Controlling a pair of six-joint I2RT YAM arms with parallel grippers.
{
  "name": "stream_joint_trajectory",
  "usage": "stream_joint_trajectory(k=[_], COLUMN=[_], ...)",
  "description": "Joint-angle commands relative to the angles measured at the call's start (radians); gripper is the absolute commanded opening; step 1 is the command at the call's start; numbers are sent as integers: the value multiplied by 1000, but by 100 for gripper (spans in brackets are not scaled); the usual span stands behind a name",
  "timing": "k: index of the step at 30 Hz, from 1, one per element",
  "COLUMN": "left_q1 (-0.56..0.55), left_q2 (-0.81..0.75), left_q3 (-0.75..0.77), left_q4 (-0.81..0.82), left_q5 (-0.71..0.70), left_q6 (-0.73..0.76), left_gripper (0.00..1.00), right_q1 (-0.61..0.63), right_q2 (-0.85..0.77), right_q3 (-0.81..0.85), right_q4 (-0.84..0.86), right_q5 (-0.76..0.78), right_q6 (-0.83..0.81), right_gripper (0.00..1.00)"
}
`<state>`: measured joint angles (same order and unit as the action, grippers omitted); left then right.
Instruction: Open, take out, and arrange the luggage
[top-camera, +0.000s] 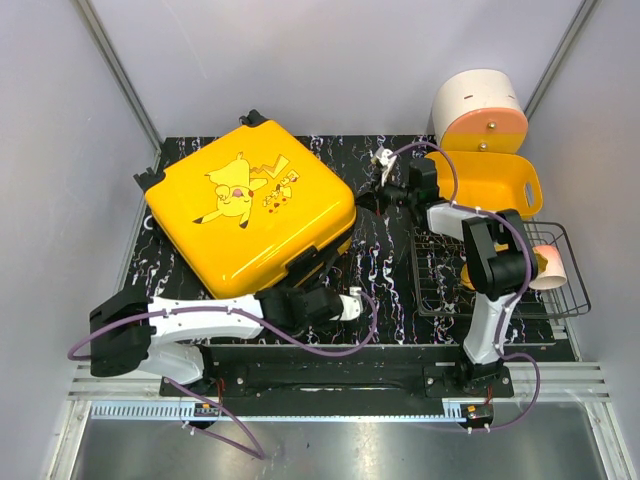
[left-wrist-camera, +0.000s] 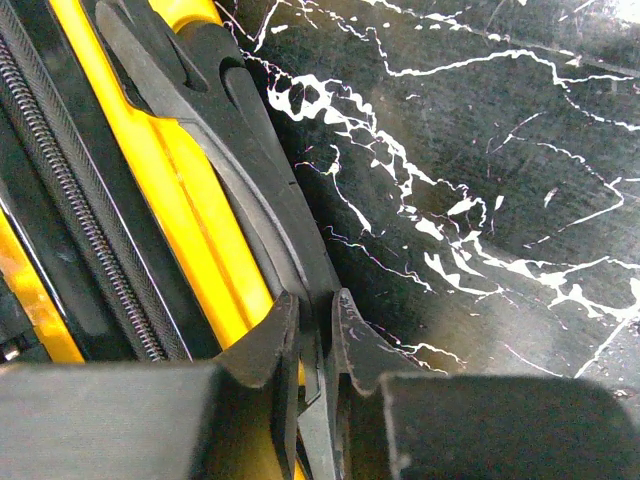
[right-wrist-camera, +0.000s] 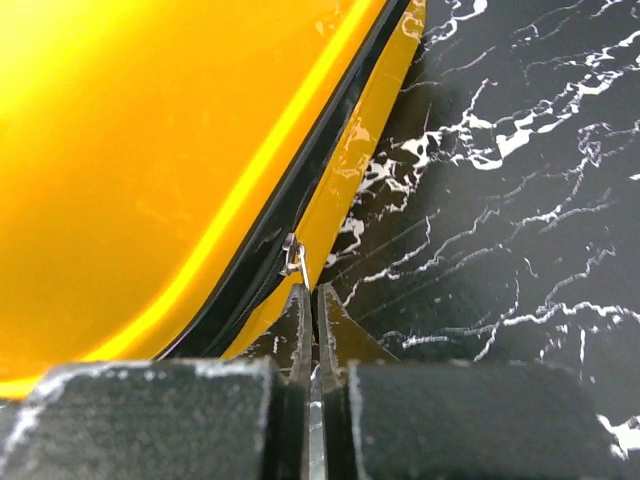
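The luggage (top-camera: 250, 205) is a glossy yellow hard-shell suitcase with a cartoon print. It lies flat and closed on the left half of the black marbled table. My left gripper (top-camera: 303, 283) is at its near right side and, in the left wrist view, is shut (left-wrist-camera: 315, 300) on the black side handle (left-wrist-camera: 240, 150). My right gripper (top-camera: 368, 200) is at the suitcase's right edge. In the right wrist view it is shut (right-wrist-camera: 315, 292) on the thin metal zipper pull (right-wrist-camera: 293, 255), beside the black zipper seam in the yellow shell (right-wrist-camera: 150, 150).
A smaller yellow basket (top-camera: 520, 185) stands at the back right with a white-and-orange cylinder (top-camera: 480, 110) behind it. A black wire basket (top-camera: 565, 290) at the right holds a pink-and-white cup (top-camera: 550, 262).
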<state>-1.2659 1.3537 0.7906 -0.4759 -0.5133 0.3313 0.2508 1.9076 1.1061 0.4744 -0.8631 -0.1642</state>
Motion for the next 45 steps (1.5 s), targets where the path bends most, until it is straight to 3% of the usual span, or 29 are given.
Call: stream_joint_trajectory(k=[1, 11, 12, 14, 15, 16, 18, 19, 22, 23, 26, 31, 34, 38, 41, 45], left_q1=[-78, -86, -84, -76, -61, -50, -14, -6, 8, 8, 13, 109, 256, 599, 820, 1089], left_q2=[-18, -33, -31, -37, -41, -38, -31, -16, 11, 16, 48, 139, 191, 261, 282, 324], left_q3=[-31, -56, -54, -10, 13, 42, 142, 177, 312, 376, 513, 815, 983, 1209, 1260, 1268], left_q4=[-159, -144, -139, -144, -148, -158, -174, -191, -230, -237, -259, -308, -354, -487, -523, -512], left_q5=[133, 151, 127, 107, 92, 85, 88, 81, 53, 42, -34, -21, 36, 272, 413, 588], left_q6=[78, 69, 71, 72, 78, 92, 113, 139, 190, 199, 255, 275, 229, 138, 101, 46], left_gripper=[0, 0, 8, 34, 64, 72, 84, 86, 97, 99, 99, 99, 99, 99, 99, 99], right_q1=[-50, 33, 33, 21, 15, 8, -17, -25, -50, -56, -64, -71, -82, -81, -64, -25], right_q2=[71, 206, 205, 189, 168, 156, 114, 102, 55, 44, 1, -54, -82, -195, -278, -401], right_q3=[193, 294, 299, 316, 322, 328, 339, 356, 395, 403, 425, 478, 518, 474, 399, 189], right_q4=[217, 300, 291, 212, 182, 156, 80, 51, -63, -109, -192, -296, -404, -593, -726, -773], right_q5=[24, -45, -30, -5, 18, 33, 88, 104, 167, 174, 200, 283, 319, 268, 210, 184], right_q6=[106, 264, 267, 230, 215, 198, 141, 128, 94, 86, 71, 69, 106, 193, 268, 336], right_gripper=[0, 0, 0, 7, 13, 22, 31, 41, 54, 64, 77, 86, 87, 91, 93, 93])
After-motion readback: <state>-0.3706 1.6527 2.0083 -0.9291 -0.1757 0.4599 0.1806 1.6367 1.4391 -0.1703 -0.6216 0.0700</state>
